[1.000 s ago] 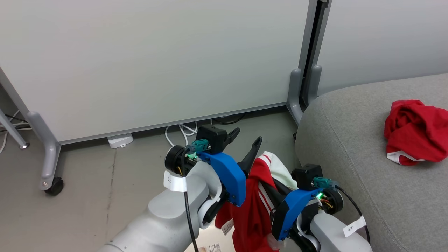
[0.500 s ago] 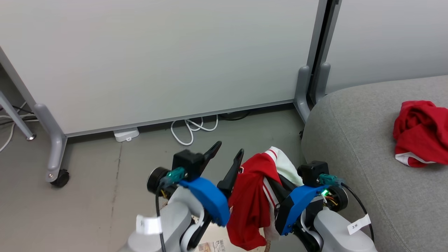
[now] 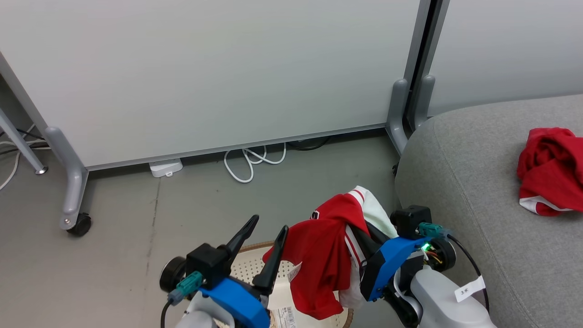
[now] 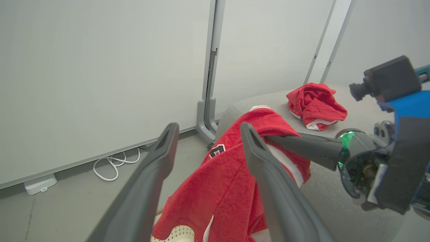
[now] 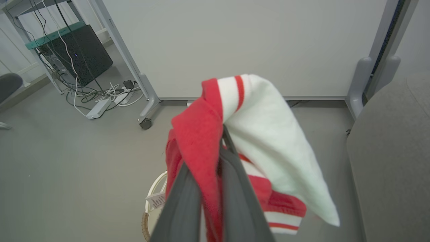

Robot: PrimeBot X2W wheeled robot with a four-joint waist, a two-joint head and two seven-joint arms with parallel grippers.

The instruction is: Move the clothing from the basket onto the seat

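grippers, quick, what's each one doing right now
Left gripper: open, holding nothing.
Right gripper: shut on the red and white garment.

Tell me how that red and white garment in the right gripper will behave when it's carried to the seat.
Probably floppy: the garment hangs in folds from the right gripper, whose fingers are shut on it. Likely light, since one small pinch carries it. Set down, it should slump into a heap like the other garment on the seat.
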